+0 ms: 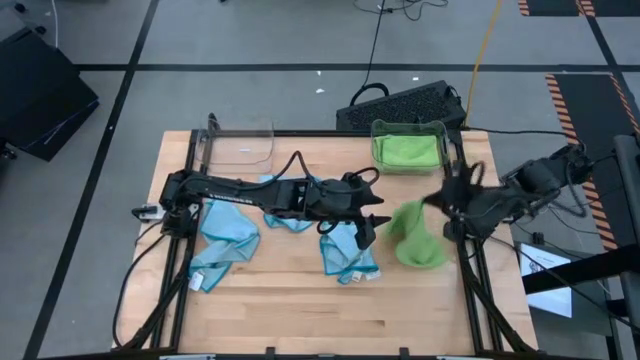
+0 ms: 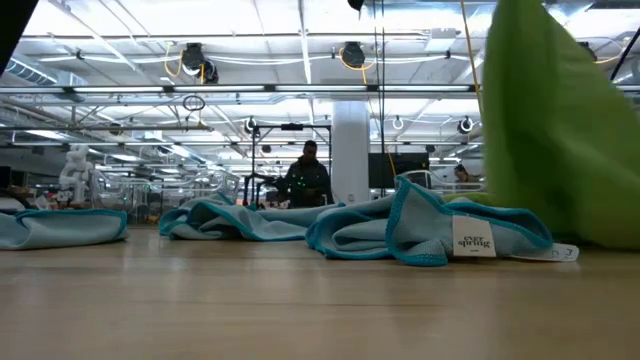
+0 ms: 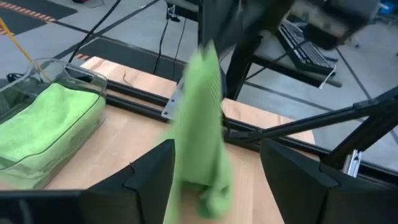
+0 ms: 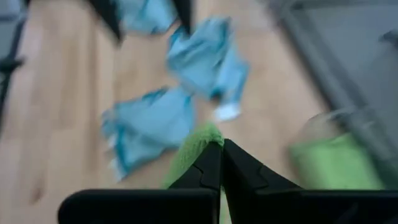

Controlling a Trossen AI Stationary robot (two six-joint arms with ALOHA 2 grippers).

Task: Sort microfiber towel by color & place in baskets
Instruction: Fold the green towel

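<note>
Wooden worktop [image 1: 290, 300] carried blue towels [image 1: 345, 255] mid-surface. Near its right edge, the right pincer [image 1: 440, 205] clamped a limp, light green towel [image 1: 415, 240] by its top; the left pincer [image 1: 372, 212] stood apart beside it.

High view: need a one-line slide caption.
Right hand lifts a green towel near the green-filled basket; open left hand hovers over blue towels.

Green towel [image 1: 415, 240] hanging, 3 blue [image 1: 228, 232] flat
</note>
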